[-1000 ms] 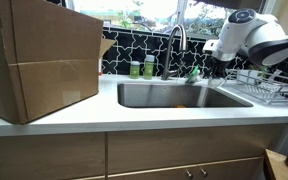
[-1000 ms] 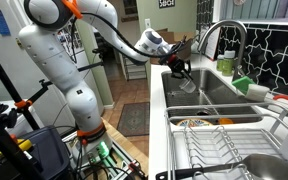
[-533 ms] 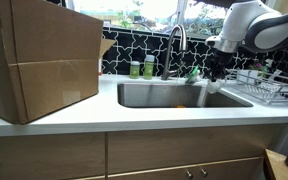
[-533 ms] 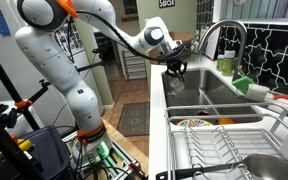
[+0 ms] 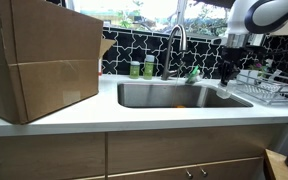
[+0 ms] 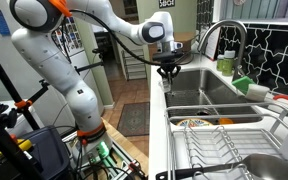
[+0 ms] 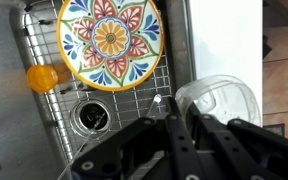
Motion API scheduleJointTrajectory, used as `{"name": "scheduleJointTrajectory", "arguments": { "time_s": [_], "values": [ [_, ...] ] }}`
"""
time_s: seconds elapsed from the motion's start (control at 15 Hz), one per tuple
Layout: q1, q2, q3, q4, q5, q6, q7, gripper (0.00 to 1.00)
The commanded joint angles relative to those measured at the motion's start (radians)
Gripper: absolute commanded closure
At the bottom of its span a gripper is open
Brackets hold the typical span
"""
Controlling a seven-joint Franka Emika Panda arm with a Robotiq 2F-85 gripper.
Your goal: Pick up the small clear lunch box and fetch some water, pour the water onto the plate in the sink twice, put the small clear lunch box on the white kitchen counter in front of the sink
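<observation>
My gripper [image 7: 176, 128] is shut on the rim of the small clear lunch box [image 7: 220, 101], which hangs upright over the white kitchen counter [image 7: 224, 35] just beside the sink's edge. In both exterior views the gripper [image 5: 226, 74] [image 6: 167, 72] points straight down at the sink's front edge, with the box [image 6: 168, 86] below the fingers. The sink [image 7: 39, 130] holds a colourful patterned plate [image 7: 109, 40] on a wire grid. I cannot tell whether the box holds water.
An orange ball [image 7: 41, 77] and the drain [image 7: 91, 116] lie in the sink. The curved tap [image 5: 176, 40] and green bottles [image 5: 142, 68] stand behind it. A large cardboard box [image 5: 39, 60] stands on the counter. A wire dish rack [image 6: 224, 150] is beside the sink.
The gripper has swung from a tilted pose over the sink to a vertical one and moved with the box out over the sink's front edge and counter.
</observation>
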Motion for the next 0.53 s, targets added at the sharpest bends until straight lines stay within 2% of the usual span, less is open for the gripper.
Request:
{"name": "scheduleJointTrajectory", "arguments": {
  "time_s": [0.0, 0.47],
  "values": [
    [-0.017, 0.019, 0.01, 0.002, 0.003, -0.048, -0.008, 0.97],
    [0.001, 0.023, 0.037, -0.045, 0.033, -0.078, -0.01, 0.97]
  ]
}}
